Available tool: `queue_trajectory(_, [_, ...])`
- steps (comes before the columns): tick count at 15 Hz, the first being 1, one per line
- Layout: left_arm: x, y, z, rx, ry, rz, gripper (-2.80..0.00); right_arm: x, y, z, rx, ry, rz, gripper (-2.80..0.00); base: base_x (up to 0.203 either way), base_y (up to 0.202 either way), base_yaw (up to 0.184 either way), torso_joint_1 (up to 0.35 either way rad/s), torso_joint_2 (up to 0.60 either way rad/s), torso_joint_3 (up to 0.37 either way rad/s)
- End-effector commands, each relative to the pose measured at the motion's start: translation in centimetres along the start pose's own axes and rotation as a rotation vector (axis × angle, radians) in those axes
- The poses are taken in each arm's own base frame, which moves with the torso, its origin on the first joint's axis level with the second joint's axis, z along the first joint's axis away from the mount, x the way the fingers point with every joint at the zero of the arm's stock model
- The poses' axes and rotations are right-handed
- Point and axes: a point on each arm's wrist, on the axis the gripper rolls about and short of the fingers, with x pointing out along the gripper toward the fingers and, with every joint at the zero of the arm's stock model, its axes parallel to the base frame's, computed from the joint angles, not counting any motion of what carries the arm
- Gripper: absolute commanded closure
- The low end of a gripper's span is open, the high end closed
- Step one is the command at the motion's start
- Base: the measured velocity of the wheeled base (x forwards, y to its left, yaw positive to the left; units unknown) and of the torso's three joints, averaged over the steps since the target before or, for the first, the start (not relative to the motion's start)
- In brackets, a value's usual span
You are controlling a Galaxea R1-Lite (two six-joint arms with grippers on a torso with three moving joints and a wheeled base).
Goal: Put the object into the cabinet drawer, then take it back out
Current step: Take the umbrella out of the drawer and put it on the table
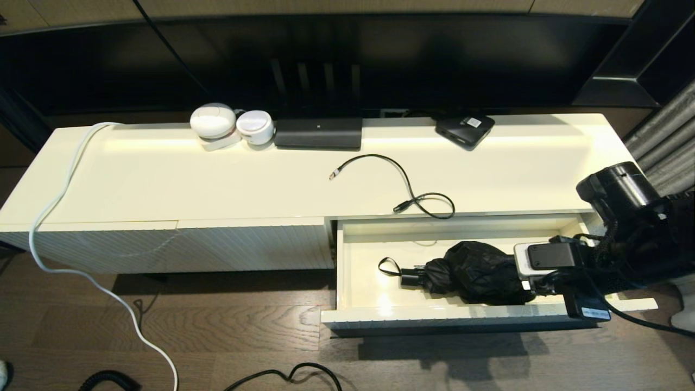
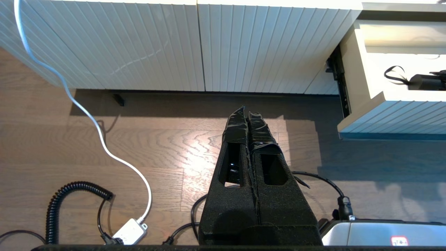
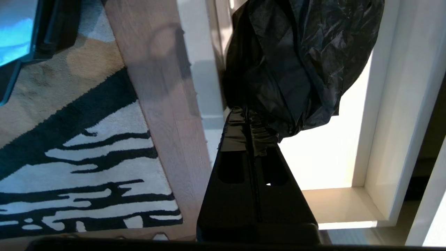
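Note:
The cabinet drawer (image 1: 434, 314) stands pulled out at the right of the cream cabinet. A black folded umbrella (image 1: 472, 271) lies inside it, handle and strap toward the left. My right gripper (image 1: 535, 290) reaches into the drawer at the umbrella's right end. In the right wrist view its fingertips (image 3: 249, 113) are pressed together into the edge of the umbrella's crumpled fabric (image 3: 296, 52), above the drawer's cream floor (image 3: 331, 157). My left gripper (image 2: 246, 111) hangs shut and empty over the wood floor, left of the drawer's ribbed front (image 2: 390, 115).
A loose black cable (image 1: 407, 187) lies on the cabinet top just behind the drawer. Two white round devices (image 1: 213, 120) and black boxes (image 1: 317, 133) line the back edge. A white cord (image 1: 54, 206) trails to the floor at left. A striped rug (image 3: 69, 150) lies beside the drawer.

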Motion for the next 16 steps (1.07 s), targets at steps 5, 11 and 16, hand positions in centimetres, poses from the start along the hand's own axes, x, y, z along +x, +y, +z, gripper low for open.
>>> queue_trajectory(5, [0.0,0.0,0.0,-0.001,0.000,0.001,0.00,3.4,-2.7,0.0,0.001,0.018,0.028,0.00,0.000,0.000,0.000,0.000,0.00,0.000])
queue_trajectory(11, [0.0,0.0,0.0,-0.001,-0.001,0.000,0.00,3.7,-3.9,0.4,-0.012,0.017,0.004,0.00,0.000,0.000,0.000,0.000,0.00,0.000])
queue_trajectory(16, [0.0,0.0,0.0,-0.001,0.000,-0.001,0.00,3.4,-5.4,0.2,0.001,0.030,-0.015,-2.80,0.000,0.000,0.000,0.000,0.00,0.000])
